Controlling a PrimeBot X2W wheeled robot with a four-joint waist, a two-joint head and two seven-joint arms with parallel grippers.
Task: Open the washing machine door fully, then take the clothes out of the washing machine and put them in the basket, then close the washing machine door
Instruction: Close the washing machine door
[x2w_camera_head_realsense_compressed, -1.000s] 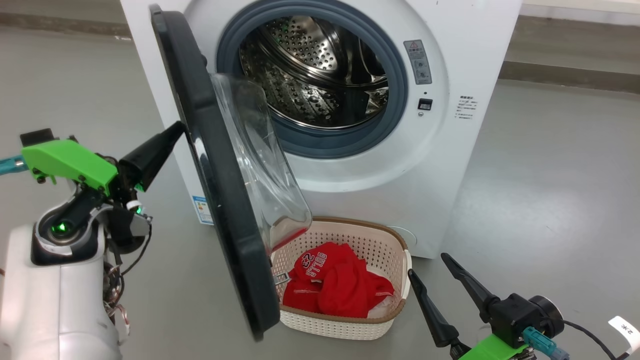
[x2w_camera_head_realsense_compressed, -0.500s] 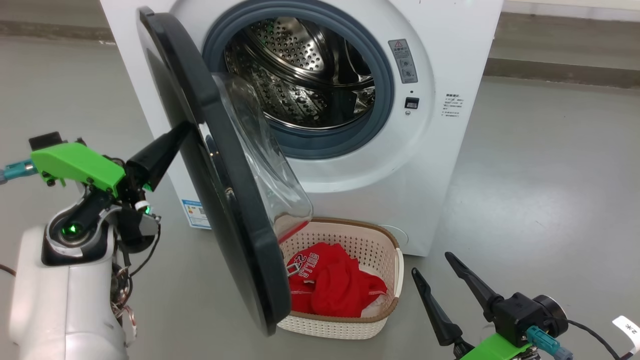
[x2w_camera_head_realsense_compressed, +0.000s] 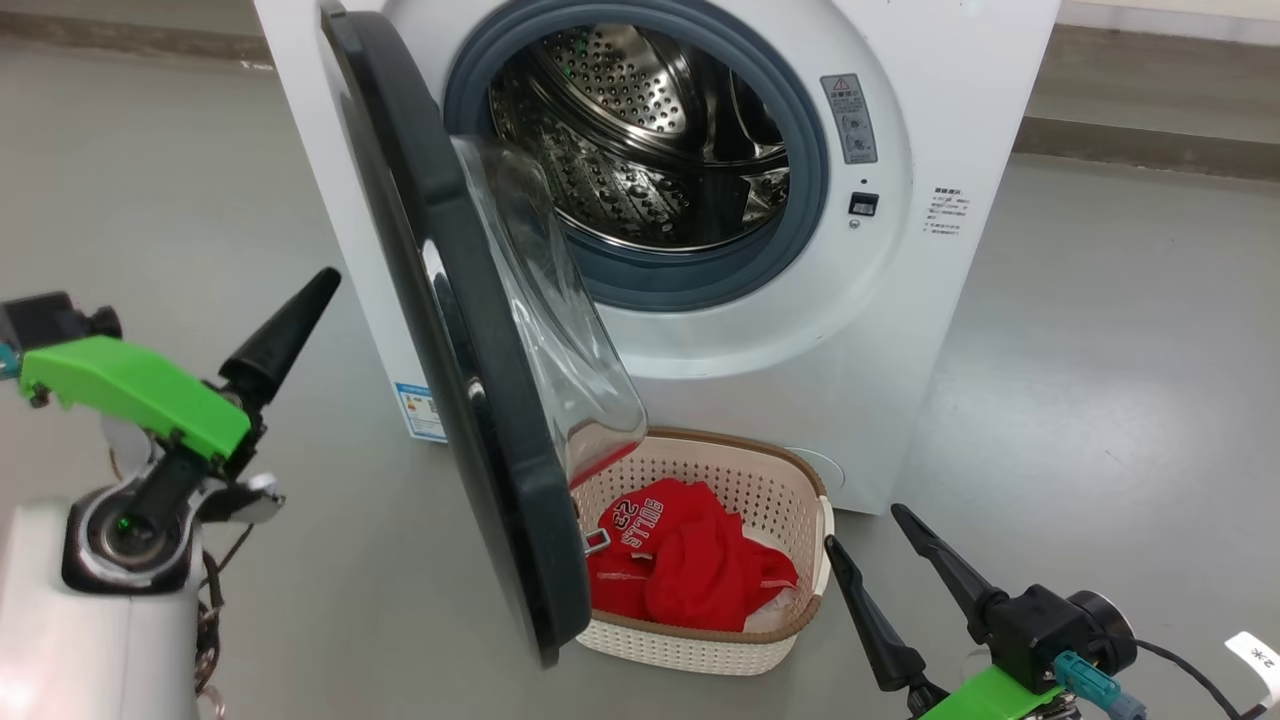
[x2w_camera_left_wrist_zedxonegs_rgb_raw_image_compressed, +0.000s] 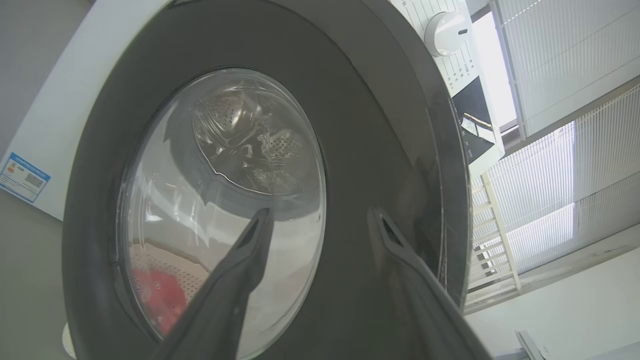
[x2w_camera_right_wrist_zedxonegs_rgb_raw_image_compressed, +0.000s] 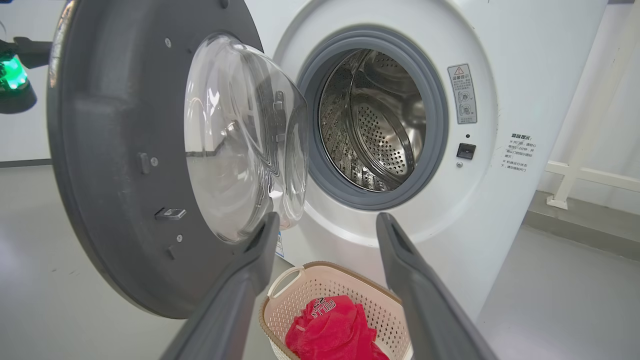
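— So, where's the load?

— The clothes (x2w_camera_head_realsense_compressed: 690, 570) lie heaped in the basket (x2w_camera_head_realsense_compressed: 700, 650), which sits on the floor (x2w_camera_head_realsense_compressed: 1100, 350) against the front of the washing machine (x2w_camera_head_realsense_compressed: 900, 330). I see nothing red in the drum (x2w_camera_head_realsense_compressed: 650, 130), and its near lip is in plain view, so I'd call it probably empty.

— Then closing up is what remains?

— Yes. That door stands about half open, its lower free edge over the basket's left end. My left tool (x2w_camera_left_wrist_zedxonegs_rgb_raw_image_compressed: 320, 212) is spread wide, grasping nothing, facing the door's outer side and just clear of it. My right tool (x2w_camera_head_realsense_compressed: 863, 528) is released too, low beside the basket.

— How will it handle?

— Stiff and hinged, fairly heavy by my judgement; it should swing, not flex. The black rim is glossy, so a pinch may slip. I'd press flat on the rim near the free edge, far from the hinge, and keep off the glass bowl (x2w_camera_head_realsense_compressed: 540, 300), curved and slick.
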